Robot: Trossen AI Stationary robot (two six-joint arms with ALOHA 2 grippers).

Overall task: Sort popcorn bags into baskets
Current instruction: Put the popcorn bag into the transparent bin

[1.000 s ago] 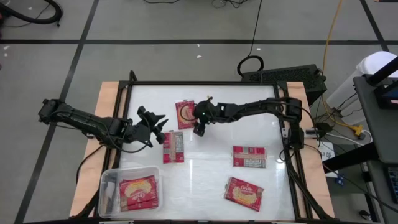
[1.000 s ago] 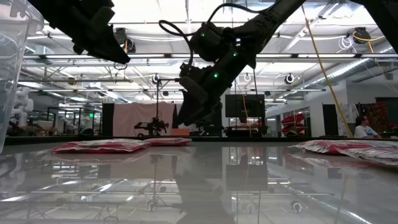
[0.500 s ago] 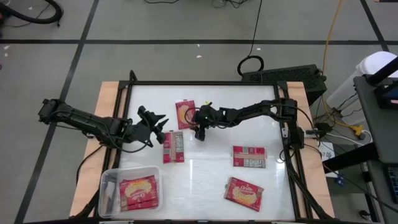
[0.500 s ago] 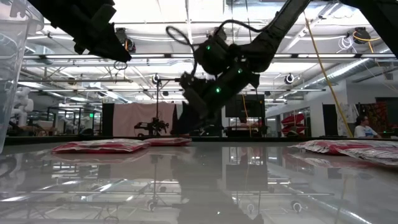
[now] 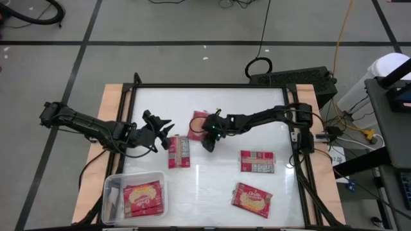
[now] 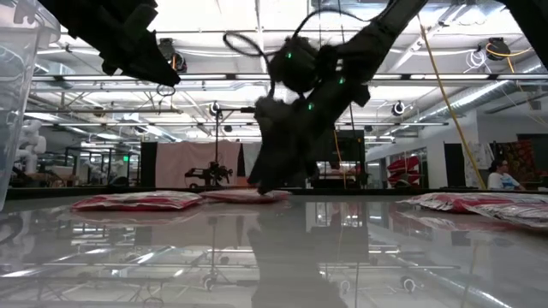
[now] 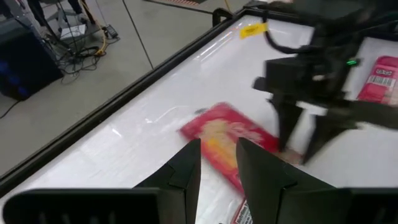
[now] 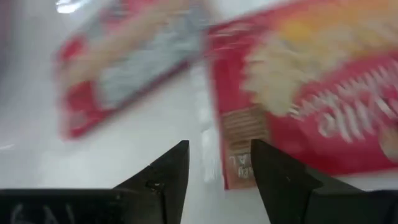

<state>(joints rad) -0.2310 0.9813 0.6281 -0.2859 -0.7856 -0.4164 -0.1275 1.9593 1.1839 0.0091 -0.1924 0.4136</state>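
Observation:
A red popcorn bag lies picture side up on the white table, far of centre. My right gripper is low over its near end, open, with one finger on each side of the bag's short edge near a corner. My left gripper hovers open above the table to the left, with nothing between its fingers. A second bag lies back up just near of it. The clear basket at the near left corner holds more than one bag. My right gripper comes down slanting from the table's right side onto the bag's near corner. One finger stands over the bag's red face and the other over bare table beside its edge. Whether the fingers touch the bag I cannot tell. The bag lies flat on the table.
Two more bags lie to the right, one back up and one picture up. A dark frame rims the table. Bare white tabletop lies between the bags. A person sits far off in the room.
My right gripper has sunk toward the table and gone a little toward its near edge, rolling as it went, down onto the far bag's near end. That bag now lies a little turned and shifted toward the right.

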